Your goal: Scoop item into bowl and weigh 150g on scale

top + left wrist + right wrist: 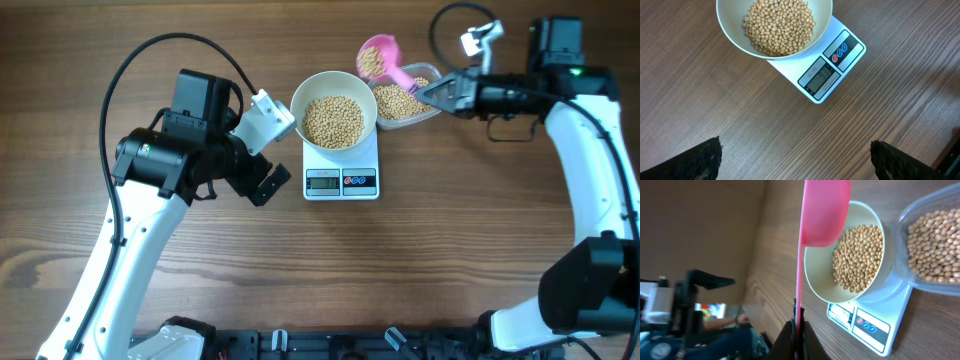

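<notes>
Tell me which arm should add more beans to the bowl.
Right, most likely. The right gripper is shut on the pink scoop, loaded with beans, beside the bowl; the left gripper is open and empty.

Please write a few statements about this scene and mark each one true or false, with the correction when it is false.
1. The bowl stands on the scale. True.
2. The bowl is empty. False: it holds beans.
3. The right gripper is shut on the handle of the pink scoop. True.
4. The left gripper grips the bowl's rim. False: it is open, beside the bowl, holding nothing.
5. The pink scoop is empty. False: beans lie in it.
</notes>
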Controlling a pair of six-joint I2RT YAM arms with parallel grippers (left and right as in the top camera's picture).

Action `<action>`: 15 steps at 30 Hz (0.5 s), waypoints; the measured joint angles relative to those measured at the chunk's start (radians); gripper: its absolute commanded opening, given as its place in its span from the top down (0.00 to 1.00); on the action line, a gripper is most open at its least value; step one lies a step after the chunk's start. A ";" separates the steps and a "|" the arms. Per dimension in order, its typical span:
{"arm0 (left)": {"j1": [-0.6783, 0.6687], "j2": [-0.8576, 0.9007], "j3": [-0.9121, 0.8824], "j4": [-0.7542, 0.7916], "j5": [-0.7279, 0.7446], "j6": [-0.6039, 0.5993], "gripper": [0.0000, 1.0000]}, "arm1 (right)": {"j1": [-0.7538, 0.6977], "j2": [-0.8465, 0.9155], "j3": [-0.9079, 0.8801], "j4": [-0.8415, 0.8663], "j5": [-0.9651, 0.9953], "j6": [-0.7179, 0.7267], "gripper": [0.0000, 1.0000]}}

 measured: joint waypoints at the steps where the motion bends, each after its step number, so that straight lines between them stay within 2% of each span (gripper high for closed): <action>1: 0.000 0.000 0.000 0.000 0.000 0.000 0.00 | 0.014 0.000 0.000 0.000 0.016 0.001 0.96; 10: 0.000 0.000 0.000 0.000 0.000 0.000 0.00 | 0.155 0.000 0.000 -0.016 0.230 -0.007 0.96; 15: 0.000 0.000 0.000 0.000 0.000 0.000 0.00 | 0.254 0.000 0.000 -0.018 0.399 -0.070 0.96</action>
